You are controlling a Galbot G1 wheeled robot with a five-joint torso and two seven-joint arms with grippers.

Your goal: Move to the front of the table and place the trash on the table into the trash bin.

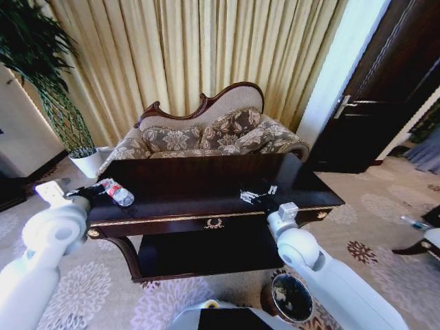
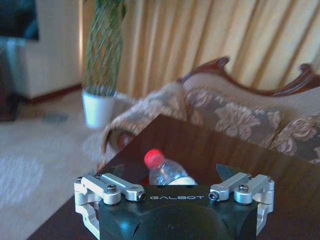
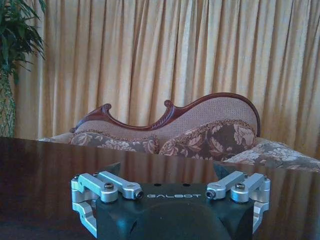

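The dark glossy table (image 1: 206, 180) stands right in front of me. A small clear bottle (image 1: 118, 193) with a red cap lies on its left end. My left gripper (image 1: 93, 190) hovers just short of it. In the left wrist view the left gripper (image 2: 170, 172) is open, and the bottle (image 2: 161, 170) lies between and just beyond the fingertips, red cap pointing away. The right gripper (image 3: 167, 170) is open and low over the bare tabletop. The brown trash bin (image 1: 290, 297) stands on the carpet at my right.
A floral sofa (image 1: 206, 134) sits right behind the table, with curtains (image 1: 192, 48) beyond. A potted plant (image 1: 86, 159) stands at the far left and a dark door (image 1: 385, 89) at the right. The table's low shelf (image 1: 206, 251) faces me.
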